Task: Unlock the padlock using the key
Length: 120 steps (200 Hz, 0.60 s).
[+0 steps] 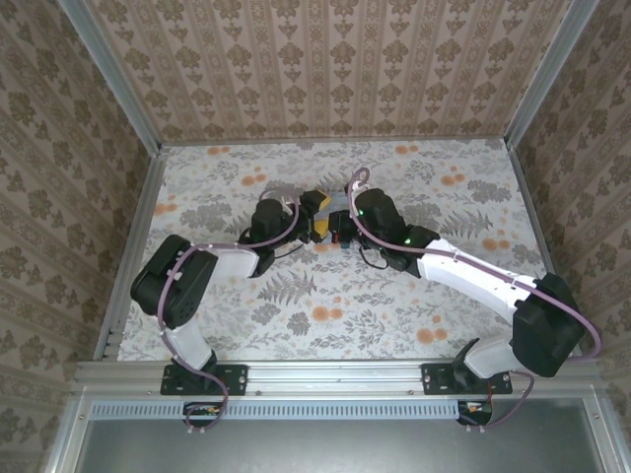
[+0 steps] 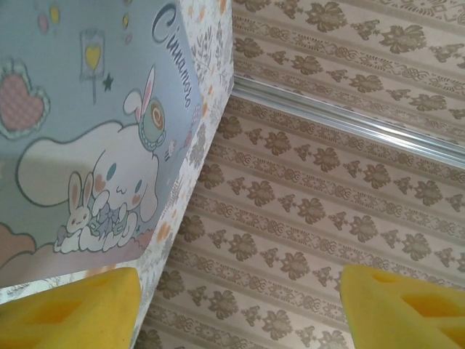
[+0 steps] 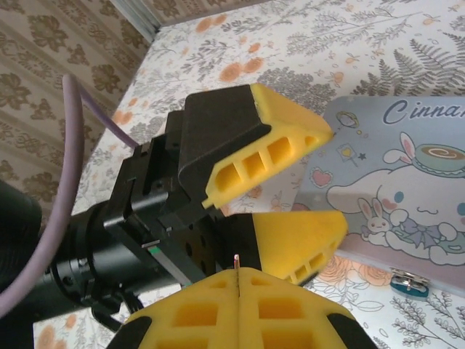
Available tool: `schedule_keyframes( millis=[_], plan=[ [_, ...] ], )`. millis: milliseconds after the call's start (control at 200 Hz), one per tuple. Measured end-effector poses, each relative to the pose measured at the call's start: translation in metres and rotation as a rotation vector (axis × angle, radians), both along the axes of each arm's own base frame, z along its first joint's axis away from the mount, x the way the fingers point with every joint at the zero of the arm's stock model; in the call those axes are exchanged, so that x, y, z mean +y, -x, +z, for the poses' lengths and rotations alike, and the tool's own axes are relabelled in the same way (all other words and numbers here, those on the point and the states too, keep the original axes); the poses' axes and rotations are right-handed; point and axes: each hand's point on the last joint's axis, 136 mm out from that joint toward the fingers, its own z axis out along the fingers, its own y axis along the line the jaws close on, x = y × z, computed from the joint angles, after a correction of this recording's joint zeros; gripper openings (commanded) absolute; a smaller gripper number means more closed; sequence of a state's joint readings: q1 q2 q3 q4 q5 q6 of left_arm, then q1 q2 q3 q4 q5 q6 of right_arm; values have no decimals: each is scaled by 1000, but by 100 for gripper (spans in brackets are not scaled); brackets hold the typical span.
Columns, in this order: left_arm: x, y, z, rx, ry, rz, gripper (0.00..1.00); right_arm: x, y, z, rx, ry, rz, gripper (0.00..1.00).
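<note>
- The right hand (image 3: 237, 278) is clenched on the key (image 3: 237, 262). Only a thin brownish sliver stands out of the seam between its yellow fingertips.
- The padlock (image 3: 408, 285) is a small teal body with a silvery part. It sits against the near edge of the pale blue cartoon tin (image 3: 407, 145), in the middle of the counter (image 1: 394, 315) and somewhat toward its far edge.
- In the right wrist view the padlock lies off to the right of the key tip, near it but not touching.
- The key's long axis runs straight out along the fingers. It aims at the left hand (image 3: 333, 178), not at the lock, so my guess is the right wrist has to swing toward the tin before the tip can reach it. I cannot make out the keyhole.
- The right arm is the nearer one to the padlock and reaches in high from the right side.
- The left hand is released, its two yellow fingers well apart with nothing between them. It sits just beside the tin's left edge, near a corner.
- The left arm is bent in from the left side, and the two hands nearly meet over the tin.
</note>
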<state>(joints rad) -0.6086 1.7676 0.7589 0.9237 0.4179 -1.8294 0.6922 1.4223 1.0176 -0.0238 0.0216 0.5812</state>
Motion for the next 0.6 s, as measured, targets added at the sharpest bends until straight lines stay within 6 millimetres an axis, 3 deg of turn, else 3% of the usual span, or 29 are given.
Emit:
schedule_keyframes(
  millis=[155, 600],
  plan=[
    [-10, 5, -5, 34, 51, 1, 73, -4, -5, -1, -6, 7, -26, 0],
    [-24, 10, 18, 14, 177, 13, 73, -12, -22, 10, -55, -29, -93, 0]
  ],
)
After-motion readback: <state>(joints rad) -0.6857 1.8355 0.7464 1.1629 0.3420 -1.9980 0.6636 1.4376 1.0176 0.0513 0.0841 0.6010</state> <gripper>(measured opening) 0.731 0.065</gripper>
